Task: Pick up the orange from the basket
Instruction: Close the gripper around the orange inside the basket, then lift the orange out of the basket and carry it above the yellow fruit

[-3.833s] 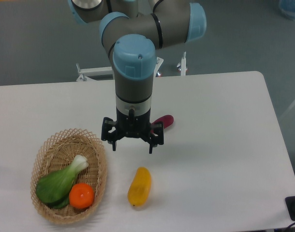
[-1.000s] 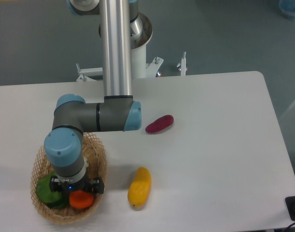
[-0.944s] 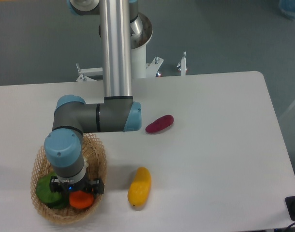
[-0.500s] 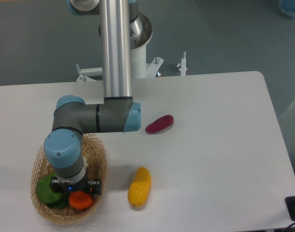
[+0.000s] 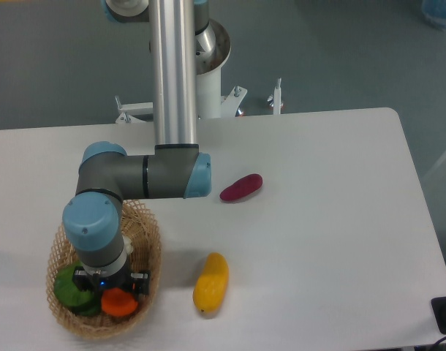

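The white table (image 5: 340, 241) fills most of the view, and the arm (image 5: 172, 80) comes down from the far side, bending left over the near-left corner. There the basket (image 5: 151, 252) sits near the table's front edge, with the wrist planted straight above it and covering much of its inside. The gripper (image 5: 113, 291) points down into the basket, its dark body just above the orange (image 5: 118, 302). The orange lies in the near part of the basket, directly under the gripper, only its lower half showing. The fingers seem to flank it closely, but whether they clench it cannot be told. A green leafy vegetable (image 5: 68, 291) lies touching the orange's left side. Right of the basket, apart from it, lies a yellow-orange fruit (image 5: 210, 283); farther off, a purple-red vegetable (image 5: 241, 187).
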Tool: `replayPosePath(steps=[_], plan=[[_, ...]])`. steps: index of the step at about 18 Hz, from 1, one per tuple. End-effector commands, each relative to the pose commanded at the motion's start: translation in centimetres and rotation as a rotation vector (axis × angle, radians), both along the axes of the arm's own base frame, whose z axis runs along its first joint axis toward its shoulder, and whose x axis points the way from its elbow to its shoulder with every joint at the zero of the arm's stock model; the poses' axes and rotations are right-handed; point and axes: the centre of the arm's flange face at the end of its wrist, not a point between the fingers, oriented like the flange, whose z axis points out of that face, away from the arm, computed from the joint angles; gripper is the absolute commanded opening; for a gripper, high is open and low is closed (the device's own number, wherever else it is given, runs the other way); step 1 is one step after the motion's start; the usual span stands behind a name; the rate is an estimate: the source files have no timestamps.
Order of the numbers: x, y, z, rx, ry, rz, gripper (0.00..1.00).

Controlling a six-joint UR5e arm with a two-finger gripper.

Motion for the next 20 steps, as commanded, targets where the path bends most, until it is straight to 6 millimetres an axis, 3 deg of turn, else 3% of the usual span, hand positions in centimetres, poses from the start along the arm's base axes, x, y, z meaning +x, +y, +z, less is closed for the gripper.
replayPosePath(steps=[3, 7, 10, 15, 18, 20], plan=[[-0.8, 0.1, 6.0, 0.071, 0.055, -0.072, 0.77], [-4.3, -2.4, 9.6, 0.069, 0.061, -0.045, 0.77], [-7.9, -5.7, 12.9, 0.037, 0.07, -0.104, 0.77], [-15.0, -11.6, 15.8, 0.003, 0.076, -0.146, 0.73], [-20.1, -15.5, 14.9, -0.033, 0.055, -0.146, 0.73], [-23.2, -19.3, 15.6, -0.056, 0.057, -0.2, 0.73]])
